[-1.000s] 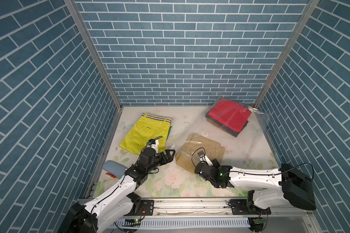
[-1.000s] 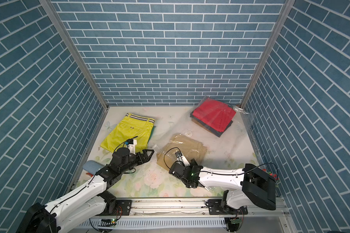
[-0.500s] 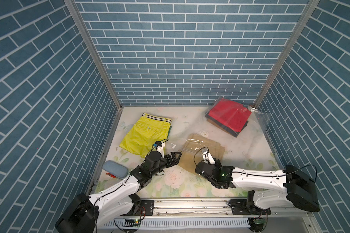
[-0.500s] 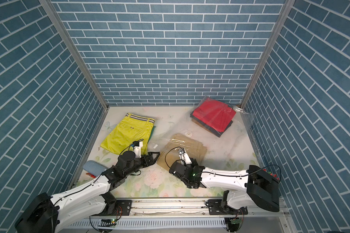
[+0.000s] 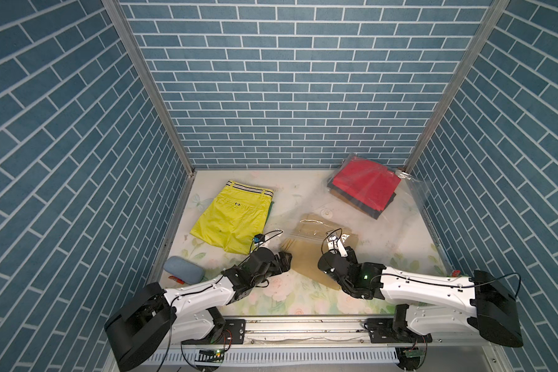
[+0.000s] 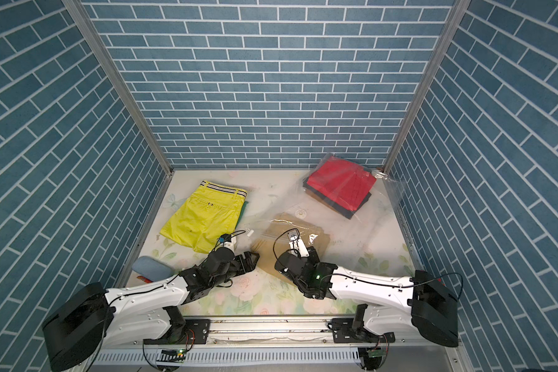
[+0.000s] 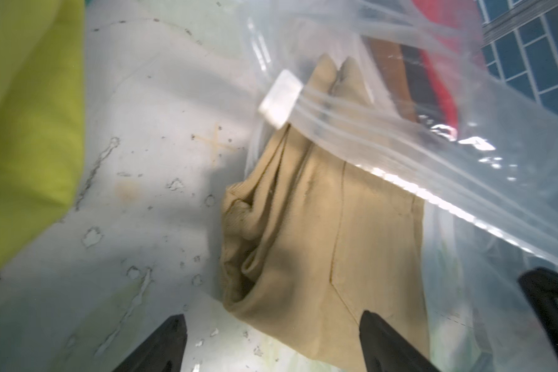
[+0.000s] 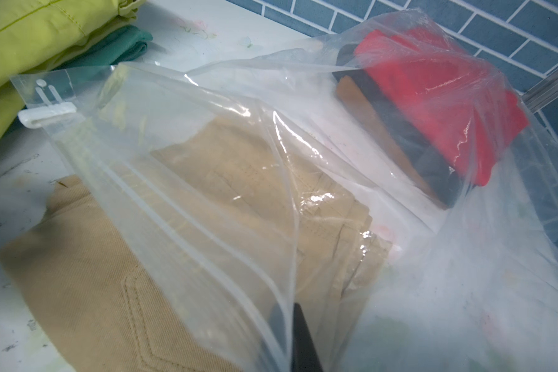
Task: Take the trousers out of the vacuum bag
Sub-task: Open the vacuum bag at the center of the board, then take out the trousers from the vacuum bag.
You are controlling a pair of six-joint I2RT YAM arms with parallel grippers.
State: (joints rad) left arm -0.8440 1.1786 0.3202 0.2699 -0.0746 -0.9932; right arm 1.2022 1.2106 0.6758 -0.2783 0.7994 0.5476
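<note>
Beige trousers [image 7: 319, 244] lie half out of the vacuum bag [image 8: 400, 225] mouth on the table [image 5: 400, 244]. Right end effector [image 8: 295, 338] is clamped on the bag's upper film; left end effector [image 7: 271, 344], spread wide, faces the exposed hem. Advice: hold film raised, pinch all cloth layers, pull low and straight

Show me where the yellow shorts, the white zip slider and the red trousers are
yellow shorts [image 5: 229, 219]: top view, middle of the cloth.
zip slider [image 7: 280, 100]: left wrist view, its white face.
red trousers [image 8: 432, 106]: right wrist view, top fold inside the bag.
</note>
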